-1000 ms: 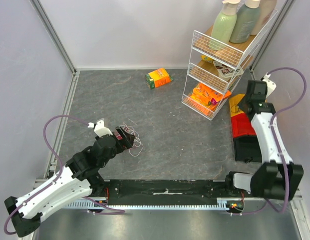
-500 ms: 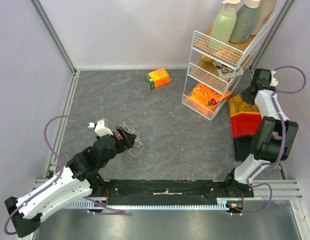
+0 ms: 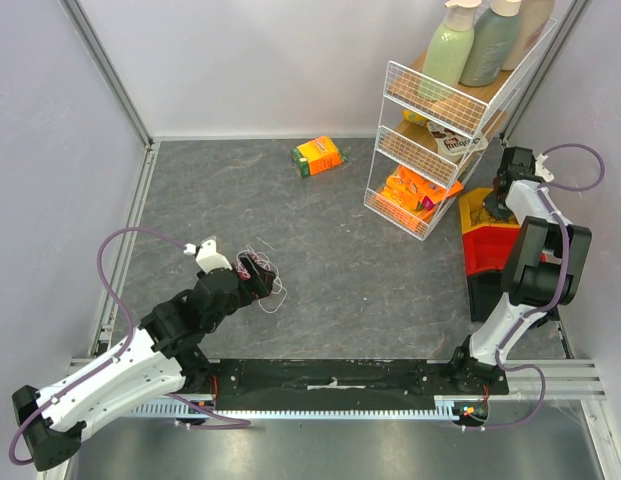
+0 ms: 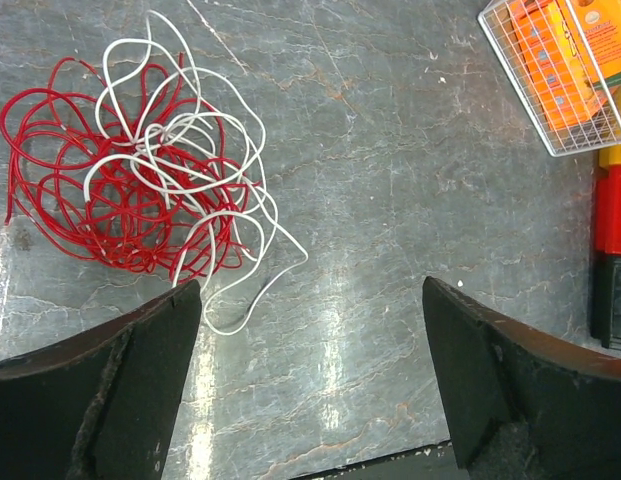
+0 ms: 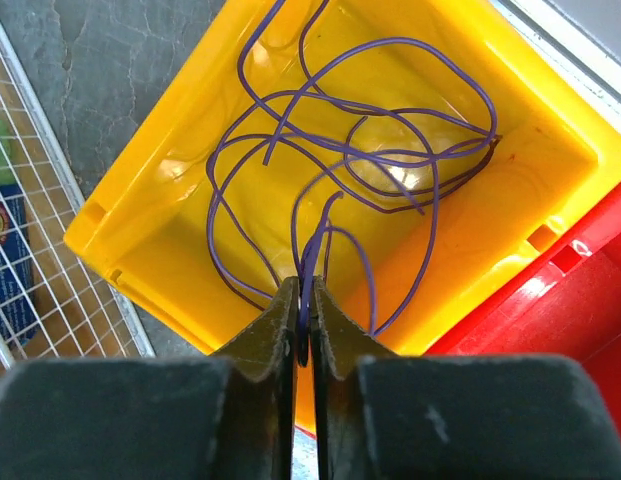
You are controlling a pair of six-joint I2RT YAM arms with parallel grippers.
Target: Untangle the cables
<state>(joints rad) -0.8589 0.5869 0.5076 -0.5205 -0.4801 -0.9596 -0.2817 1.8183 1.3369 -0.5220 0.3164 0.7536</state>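
Note:
A tangle of red cable and white cable lies on the grey table; in the top view it shows as thin loops just right of my left gripper. My left gripper is open and empty, and the tangle lies ahead and to its left. My right gripper is shut on a thin purple cable whose loops lie in a yellow bin. In the top view my right gripper is over that yellow bin at the right.
A white wire rack with packets and bottles stands at the back right, next to the yellow bin. A red bin and a black bin sit in front of the yellow one. An orange carton lies at the back.
My right arm has lowered its gripper over the yellow bin. My left gripper has barely shifted by the tangle.

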